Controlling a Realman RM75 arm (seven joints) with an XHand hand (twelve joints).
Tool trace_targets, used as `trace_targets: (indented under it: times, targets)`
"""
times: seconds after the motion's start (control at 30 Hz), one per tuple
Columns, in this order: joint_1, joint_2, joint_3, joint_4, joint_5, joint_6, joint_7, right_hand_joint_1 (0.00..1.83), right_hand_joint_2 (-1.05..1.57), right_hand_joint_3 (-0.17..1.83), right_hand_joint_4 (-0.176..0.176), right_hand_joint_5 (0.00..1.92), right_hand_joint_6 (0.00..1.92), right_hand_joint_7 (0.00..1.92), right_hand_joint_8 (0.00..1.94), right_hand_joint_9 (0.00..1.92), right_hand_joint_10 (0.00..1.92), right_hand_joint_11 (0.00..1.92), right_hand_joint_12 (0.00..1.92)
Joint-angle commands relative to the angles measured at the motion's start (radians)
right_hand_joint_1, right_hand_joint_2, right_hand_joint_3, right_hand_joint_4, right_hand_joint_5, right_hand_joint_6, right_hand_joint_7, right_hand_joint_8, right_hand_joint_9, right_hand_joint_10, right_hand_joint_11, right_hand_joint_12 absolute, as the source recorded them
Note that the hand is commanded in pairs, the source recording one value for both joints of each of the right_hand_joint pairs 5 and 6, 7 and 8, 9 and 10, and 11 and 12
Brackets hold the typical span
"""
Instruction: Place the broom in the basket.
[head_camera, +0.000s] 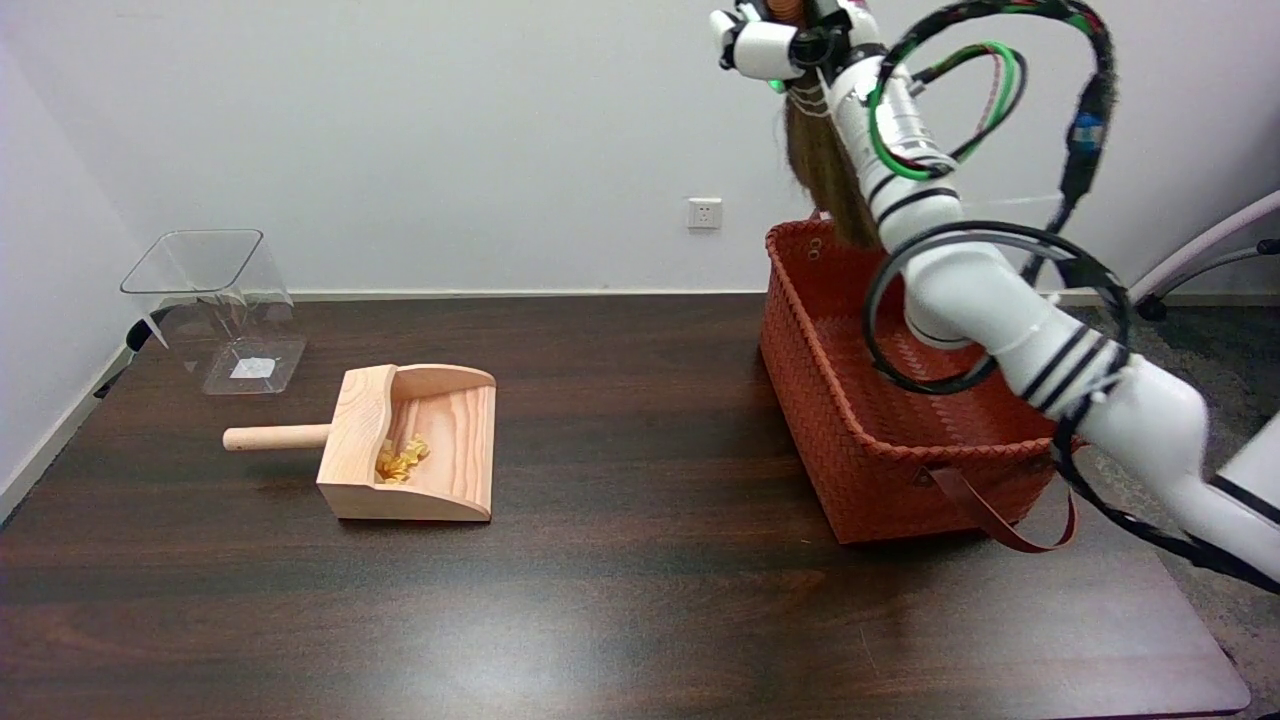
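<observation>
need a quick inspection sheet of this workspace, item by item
surface: dark wooden table, glare patch near the front
job's things: broom held up with bristles hanging over the far rim of the orange woven basket; the basket stands on the table's right side, with a strap handle drooping at its front
clutter: wooden dustpan left of centre, holding yellow scraps; clear plastic bin at the far left
hands: right hand at the top edge, gripping the broom's top; fingers mostly cropped
cables: black, green and red cables loop along the right arm
surroundings: white wall with a socket; chair base at far right
</observation>
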Motion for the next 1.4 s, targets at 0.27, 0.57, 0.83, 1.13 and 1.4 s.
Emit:
trace_targets:
  times: [0.27,0.57,0.83,1.13,1.4]
  targets:
    - [-0.375,0.210,0.122,-0.351,0.208,0.178,-0.148,1.35,1.10,0.76,0.000,1.92,1.92,1.92,1.92,1.92,1.92,1.92,1.92]
    - [-0.447,0.205,0.095,-0.415,0.210,0.229,-0.148,1.35,1.12,0.74,0.000,1.92,1.92,1.92,1.92,1.92,1.92,1.92,1.92]
    - [-0.450,0.140,0.038,-0.369,0.192,0.261,-0.138,1.35,1.13,0.72,0.000,1.92,1.92,1.92,1.92,1.92,1.92,1.92,1.92]
    - [-0.461,0.050,0.015,-0.281,0.154,0.294,-0.135,1.35,1.13,0.72,0.000,1.92,1.92,1.92,1.92,1.92,1.92,1.92,1.92]
    - [-0.460,-0.039,0.014,-0.220,0.090,0.293,-0.131,1.36,1.07,0.77,0.000,1.92,1.92,1.92,1.92,1.92,1.92,1.92,1.92]
